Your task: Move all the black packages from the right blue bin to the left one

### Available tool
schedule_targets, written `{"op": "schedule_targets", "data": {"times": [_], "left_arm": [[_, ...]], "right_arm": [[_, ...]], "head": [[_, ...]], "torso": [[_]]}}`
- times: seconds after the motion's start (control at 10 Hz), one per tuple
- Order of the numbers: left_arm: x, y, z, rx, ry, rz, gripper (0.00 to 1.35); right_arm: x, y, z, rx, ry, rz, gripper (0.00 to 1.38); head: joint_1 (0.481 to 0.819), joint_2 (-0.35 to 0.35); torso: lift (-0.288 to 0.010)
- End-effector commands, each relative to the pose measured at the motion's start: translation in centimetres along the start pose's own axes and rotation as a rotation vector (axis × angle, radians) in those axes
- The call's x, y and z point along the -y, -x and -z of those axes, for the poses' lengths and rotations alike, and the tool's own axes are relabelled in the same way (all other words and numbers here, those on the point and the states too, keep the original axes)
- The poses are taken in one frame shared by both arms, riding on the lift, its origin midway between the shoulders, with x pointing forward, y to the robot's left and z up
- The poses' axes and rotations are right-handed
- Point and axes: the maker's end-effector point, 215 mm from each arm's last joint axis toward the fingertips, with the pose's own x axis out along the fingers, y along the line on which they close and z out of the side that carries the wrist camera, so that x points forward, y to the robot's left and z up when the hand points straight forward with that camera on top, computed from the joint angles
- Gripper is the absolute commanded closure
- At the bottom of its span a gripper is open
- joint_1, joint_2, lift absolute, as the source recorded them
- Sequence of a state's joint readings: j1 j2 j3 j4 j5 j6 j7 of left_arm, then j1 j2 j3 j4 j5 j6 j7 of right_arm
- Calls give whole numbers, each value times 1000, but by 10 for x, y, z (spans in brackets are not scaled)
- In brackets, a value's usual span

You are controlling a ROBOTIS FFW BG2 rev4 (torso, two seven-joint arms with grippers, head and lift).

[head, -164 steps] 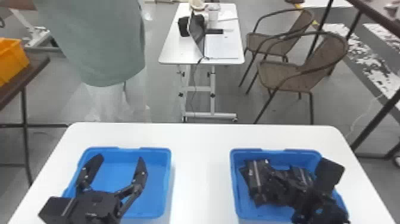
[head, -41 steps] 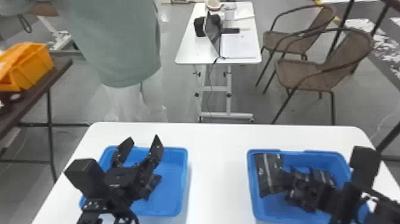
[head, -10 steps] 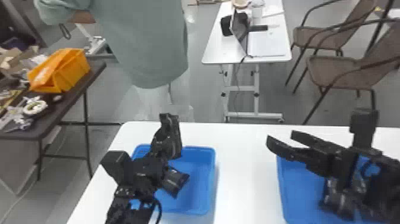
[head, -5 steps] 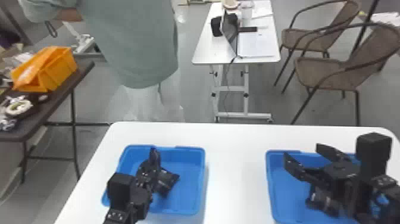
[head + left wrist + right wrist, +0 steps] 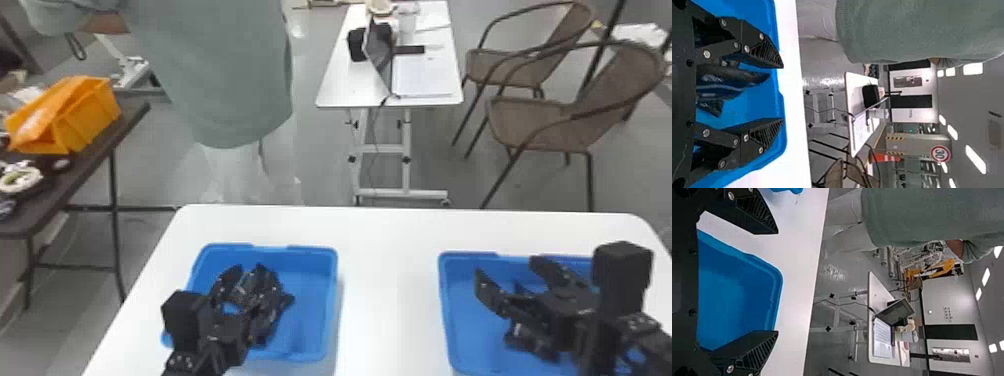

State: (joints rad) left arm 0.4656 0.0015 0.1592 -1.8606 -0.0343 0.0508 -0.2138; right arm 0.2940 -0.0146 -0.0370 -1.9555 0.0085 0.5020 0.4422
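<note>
In the head view my left gripper point(image 5: 250, 272) is low over the left blue bin point(image 5: 320, 300), fingers apart, with black packages point(image 5: 265, 320) under and around it. In the left wrist view a black package point(image 5: 730, 82) lies between the spread fingers of my left gripper point(image 5: 783, 93); I cannot tell whether either finger touches it. My right gripper point(image 5: 507, 265) stands open above the right blue bin point(image 5: 452, 310), with a black package point(image 5: 522, 336) beneath it, partly hidden by the arm. In the right wrist view nothing sits between the fingers of my right gripper point(image 5: 777, 282).
White tabletop point(image 5: 390, 290) separates the two bins. Beyond its far edge are a small white table point(image 5: 335, 90) with a laptop, and brown chairs point(image 5: 540, 122). An orange bin point(image 5: 90, 120) stands on a dark side table at the left.
Since 16.4 s ago, black packages have appeared in the left bin, and fewer show in the right. Lately the left gripper's fingers have come apart in view. The head view has swung left, then partly back.
</note>
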Motion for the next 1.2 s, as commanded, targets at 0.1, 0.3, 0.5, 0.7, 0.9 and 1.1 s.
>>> {"op": "schedule_targets", "data": {"times": [0.1, 0.3, 0.5, 0.7, 0.9, 1.1], "left_arm": [[-3, 1, -56, 102, 40, -7, 315], [3, 3, -83, 158, 104, -1, 283], [10, 3, -80, 143, 146, 3, 282], [17, 4, -77, 140, 185, -9, 282], [23, 3, -77, 140, 211, -15, 282], [22, 3, -76, 137, 219, -17, 282]], "right_arm": [[13, 13, -8, 44, -47, 56, 110], [32, 32, 7, 40, -123, 193, 110], [43, 44, 38, -6, -200, 274, 107], [61, 56, 69, -51, -279, 365, 108], [71, 58, 95, -91, -344, 422, 111], [77, 48, 111, -113, -369, 430, 124]], "head": [[695, 136], [695, 104], [695, 67], [695, 45], [695, 16], [695, -6]], "torso": [[-42], [-42], [-42], [-42], [-42], [-42]]}}
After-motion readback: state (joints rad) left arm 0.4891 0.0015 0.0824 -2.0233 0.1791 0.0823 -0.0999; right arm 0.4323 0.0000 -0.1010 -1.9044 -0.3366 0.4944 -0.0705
